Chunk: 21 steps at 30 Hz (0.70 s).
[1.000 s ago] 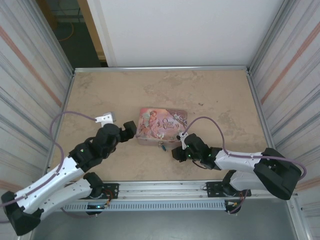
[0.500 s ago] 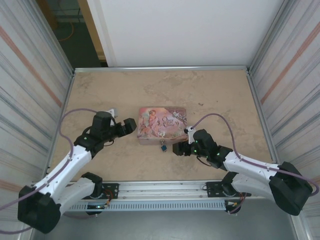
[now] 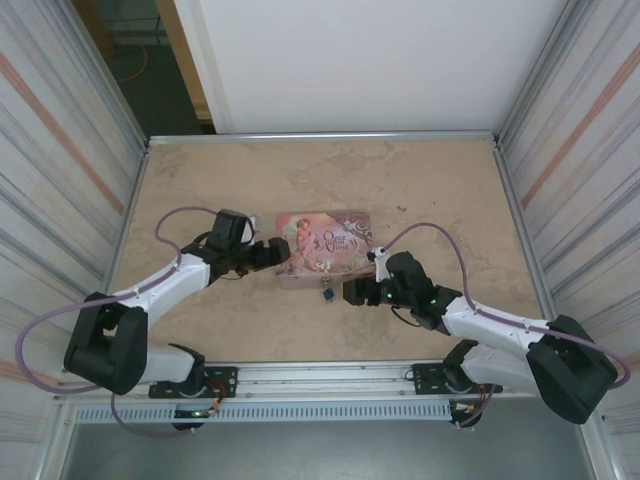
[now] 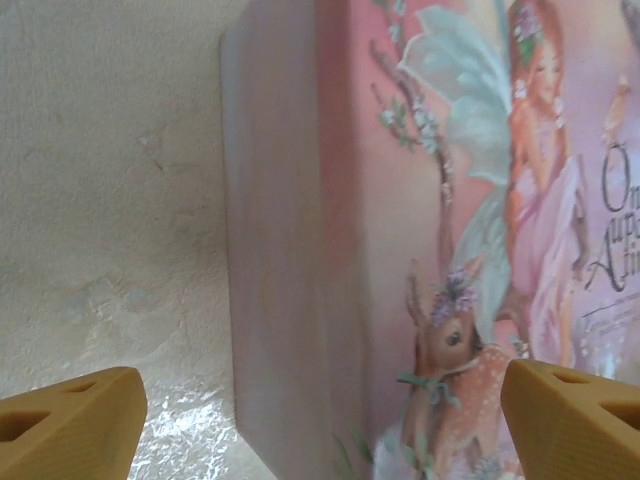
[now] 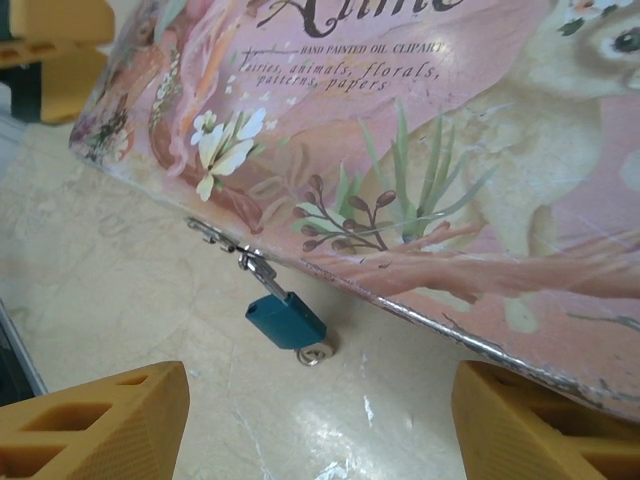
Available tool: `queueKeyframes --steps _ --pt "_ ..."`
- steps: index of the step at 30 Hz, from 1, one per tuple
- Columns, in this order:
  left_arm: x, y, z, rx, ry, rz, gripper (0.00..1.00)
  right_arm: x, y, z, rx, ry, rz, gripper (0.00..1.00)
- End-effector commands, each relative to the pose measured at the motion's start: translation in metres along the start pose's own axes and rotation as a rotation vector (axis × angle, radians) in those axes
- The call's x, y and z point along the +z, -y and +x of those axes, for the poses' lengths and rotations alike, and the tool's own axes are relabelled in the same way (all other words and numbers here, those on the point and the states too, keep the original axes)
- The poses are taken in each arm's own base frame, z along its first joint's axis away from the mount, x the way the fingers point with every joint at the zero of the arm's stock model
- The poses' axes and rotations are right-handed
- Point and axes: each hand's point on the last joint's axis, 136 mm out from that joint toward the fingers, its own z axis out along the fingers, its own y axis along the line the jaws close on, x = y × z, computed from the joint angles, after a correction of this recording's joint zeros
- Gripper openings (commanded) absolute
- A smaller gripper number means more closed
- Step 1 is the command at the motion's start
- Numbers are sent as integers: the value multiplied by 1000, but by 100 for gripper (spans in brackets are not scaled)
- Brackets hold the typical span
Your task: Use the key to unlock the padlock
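Note:
The small teal padlock [image 5: 286, 321] hangs by its shackle from the latch on the front edge of a pink illustrated tin [image 5: 420, 150]. It rests on the table, and a small round pale metal piece [image 5: 316, 353], possibly the key's head, sits at its bottom end. My right gripper [image 5: 320, 430] is open just short of the padlock with nothing between its fingers. From above, the padlock [image 3: 327, 294] lies just left of the right gripper [image 3: 350, 293]. My left gripper [image 3: 280, 255] is open at the tin's left end [image 4: 290, 280], its fingers [image 4: 70, 425] straddling that end.
The pink tin [image 3: 325, 245] lies in the middle of the tan table [image 3: 440, 190]. Metal walls close in the table on both sides, and a rail runs along the near edge. Purple cables loop over both arms.
The right gripper has opened and sits slightly back from the padlock. The left arm has swung forward and in, bringing its open gripper up to the tin's left end.

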Motion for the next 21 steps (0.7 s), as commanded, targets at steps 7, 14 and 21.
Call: queueKeyframes --steps 7,14,21 --pt "4 -21 24 -22 -30 -37 91 7 -1 -41 -82 37 -47 71" --pt "3 -29 40 -34 -36 -53 91 20 17 -61 -113 31 -13 71" --pt "1 -27 42 -35 -23 -54 91 11 16 -58 -89 17 23 71"
